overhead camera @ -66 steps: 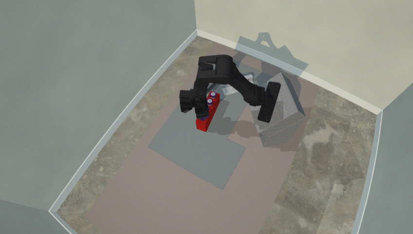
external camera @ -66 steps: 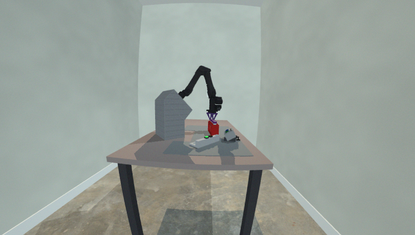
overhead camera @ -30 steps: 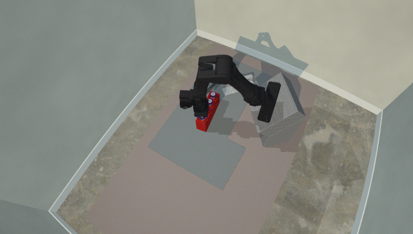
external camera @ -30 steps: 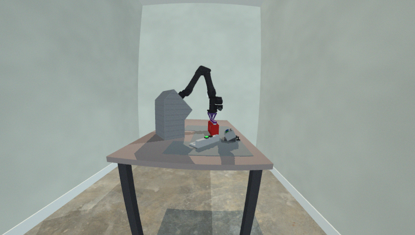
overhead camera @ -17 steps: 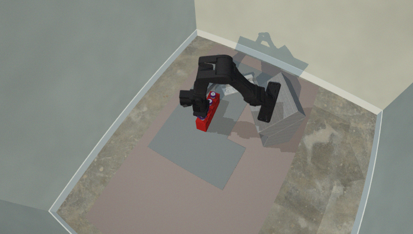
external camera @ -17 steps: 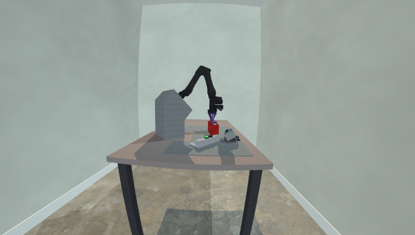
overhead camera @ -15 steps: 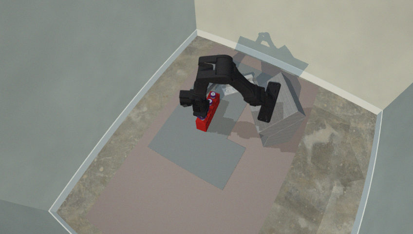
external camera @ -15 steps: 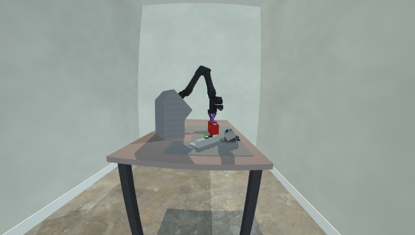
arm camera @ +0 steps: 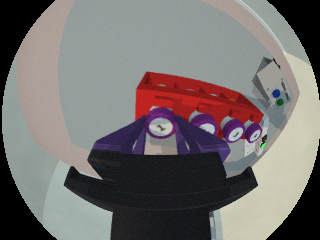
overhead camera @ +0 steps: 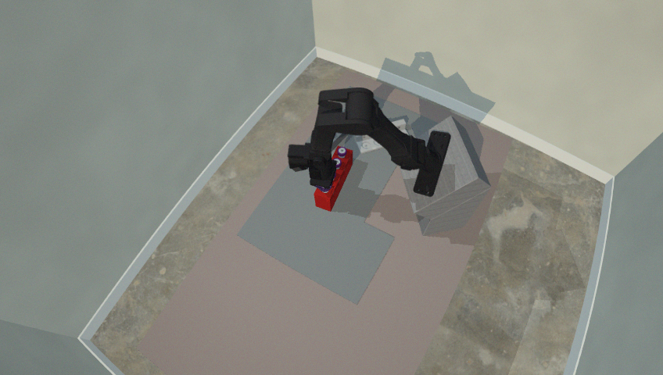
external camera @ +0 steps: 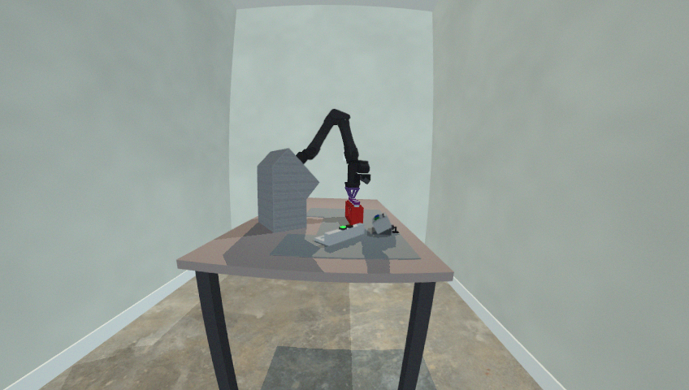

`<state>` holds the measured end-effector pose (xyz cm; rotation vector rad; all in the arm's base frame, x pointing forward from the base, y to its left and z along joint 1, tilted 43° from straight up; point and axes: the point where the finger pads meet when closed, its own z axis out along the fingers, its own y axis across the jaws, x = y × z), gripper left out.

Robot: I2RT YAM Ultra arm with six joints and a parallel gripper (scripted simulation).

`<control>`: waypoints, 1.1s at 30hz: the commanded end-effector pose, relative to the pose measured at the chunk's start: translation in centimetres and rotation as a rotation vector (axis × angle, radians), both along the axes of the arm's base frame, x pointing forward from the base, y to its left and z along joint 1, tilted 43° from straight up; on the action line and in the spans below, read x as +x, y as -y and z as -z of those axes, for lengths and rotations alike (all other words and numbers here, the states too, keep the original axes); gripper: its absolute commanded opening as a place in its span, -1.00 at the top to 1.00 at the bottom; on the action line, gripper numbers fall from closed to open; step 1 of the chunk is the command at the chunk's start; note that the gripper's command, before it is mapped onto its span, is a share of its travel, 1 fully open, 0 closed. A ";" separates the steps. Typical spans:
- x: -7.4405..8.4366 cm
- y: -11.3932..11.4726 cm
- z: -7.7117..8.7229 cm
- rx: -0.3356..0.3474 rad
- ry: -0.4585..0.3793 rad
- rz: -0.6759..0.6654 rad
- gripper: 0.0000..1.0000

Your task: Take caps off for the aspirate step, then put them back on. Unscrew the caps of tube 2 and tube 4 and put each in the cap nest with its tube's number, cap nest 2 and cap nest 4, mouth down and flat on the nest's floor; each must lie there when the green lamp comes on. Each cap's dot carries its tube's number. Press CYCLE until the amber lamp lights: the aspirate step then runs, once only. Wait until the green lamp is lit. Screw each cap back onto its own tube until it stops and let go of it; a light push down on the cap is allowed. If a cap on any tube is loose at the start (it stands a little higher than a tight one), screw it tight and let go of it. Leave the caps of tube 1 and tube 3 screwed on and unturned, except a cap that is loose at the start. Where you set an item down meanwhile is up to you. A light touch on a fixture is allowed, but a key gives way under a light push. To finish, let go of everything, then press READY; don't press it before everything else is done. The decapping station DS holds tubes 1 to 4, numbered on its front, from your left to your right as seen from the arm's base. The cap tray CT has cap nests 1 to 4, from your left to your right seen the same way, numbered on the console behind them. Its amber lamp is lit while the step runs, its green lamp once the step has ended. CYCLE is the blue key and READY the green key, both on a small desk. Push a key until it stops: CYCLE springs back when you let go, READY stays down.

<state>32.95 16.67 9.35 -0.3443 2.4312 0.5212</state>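
The black arm (external camera: pixel 327 129) reaches from a grey slant-topped block (external camera: pixel 283 192) on the table (external camera: pixel 309 273) and bends down over the red tube holder (overhead camera: pixel 331 192); the jaws are closed on a purple cap (arm camera: pixel 160 123) with a pale round top, which sits between the two purple fingers; which tube's number its dot carries is too small to read.

In the wrist view this gripped cap stands at the near end of the row; three more purple caps (arm camera: pixel 234 131) follow along the red holder toward the far end, each on its own tube; in the top view two of them (overhead camera: pixel 342 151) show beyond the wrist, while the gripped one is mostly hidden under the black gripper body.

Whether the gripped cap is on its tube or lifted clear of it cannot be told.

Beside the holder, on a grey mat (external camera: pixel 387 251), lies a long pale tray (external camera: pixel 338 236) with a green light (external camera: pixel 342 227) at one end; just next to it stands a small grey desk (arm camera: pixel 272 87) bearing a blue key (arm camera: pixel 276 94) and a green key (arm camera: pixel 280 102).
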 end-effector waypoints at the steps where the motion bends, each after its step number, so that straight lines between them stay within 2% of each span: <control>1: 0.0 0.0 -0.2 0.045 -0.030 0.060 1.00; 16: 0.0 0.0 -0.2 0.045 -0.030 0.060 1.00; 17: 0.0 0.0 -0.2 0.045 -0.030 0.060 0.02; 29: 0.0 0.0 -0.2 0.045 -0.030 0.060 0.02; 33: -0.6 0.6 -1.1 0.045 -0.030 0.060 0.02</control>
